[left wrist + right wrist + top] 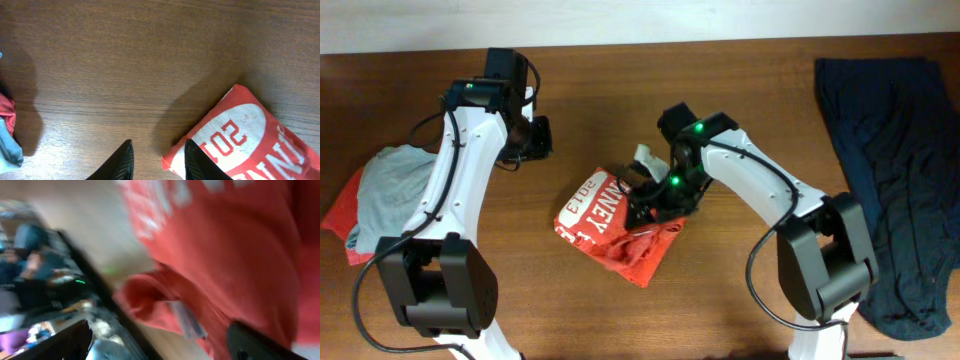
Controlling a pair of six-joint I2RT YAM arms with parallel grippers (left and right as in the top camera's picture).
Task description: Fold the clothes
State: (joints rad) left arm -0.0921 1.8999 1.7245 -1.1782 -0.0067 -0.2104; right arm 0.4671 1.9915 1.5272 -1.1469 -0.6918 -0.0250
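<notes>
Now the right gripper (160, 328), spread wide, hangs over the red shirt (614, 226). The left gripper (158, 150) hovers beside it, parted and empty.

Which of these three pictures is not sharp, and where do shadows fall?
Right wrist view: heavily blurred, the red shirt is smeared and its print cannot be read. Left wrist view: sharp, with soft dark shadows on the table beside the shirt's edge and at the far left, above the left gripper. Overhead view: sharp and evenly lit, no glare.
</notes>
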